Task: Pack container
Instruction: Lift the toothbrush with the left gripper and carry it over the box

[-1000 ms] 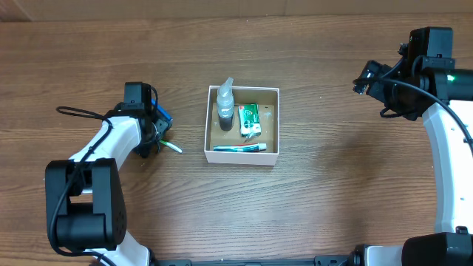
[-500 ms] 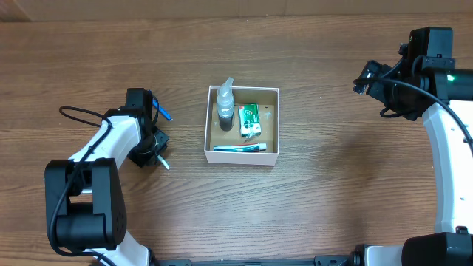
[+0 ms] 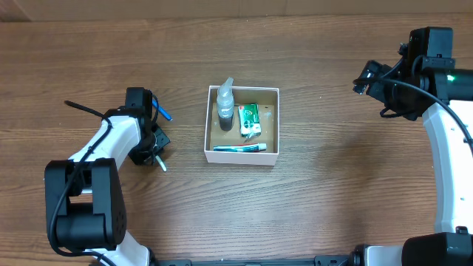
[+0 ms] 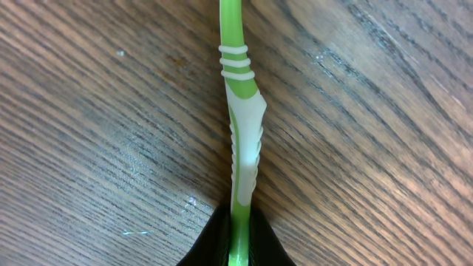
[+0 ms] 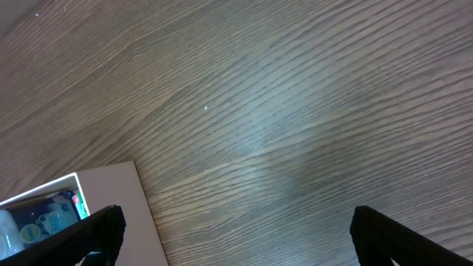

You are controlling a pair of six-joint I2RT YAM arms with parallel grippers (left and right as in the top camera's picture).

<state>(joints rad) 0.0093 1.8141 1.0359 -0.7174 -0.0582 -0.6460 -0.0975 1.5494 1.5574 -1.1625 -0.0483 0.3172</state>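
Observation:
The container [image 3: 244,157], a square white-walled box with a brown floor, sits mid-table. It holds a clear spray bottle [image 3: 225,103], a green packet [image 3: 248,114] and a toothpaste tube [image 3: 240,148]. To its left, my left gripper [image 3: 154,153] is low on the table, shut on a green and white toothbrush [image 4: 242,140]. The handle runs up from between the black fingers [image 4: 214,247], and its pale tip [image 3: 162,165] pokes out below the wrist. My right gripper [image 3: 368,78] hangs open at the far right with nothing between its fingers [image 5: 96,233].
A short blue piece [image 3: 164,114] shows beside the left wrist. A black cable [image 3: 85,111] loops off the left arm. The container's white corner [image 5: 111,199] shows at the lower left of the right wrist view, beside bare wood.
My left gripper has shut on the toothbrush. The wrist has turned, swinging the brush's pale tip from pointing right to pointing down and toward me. The right arm has stayed still.

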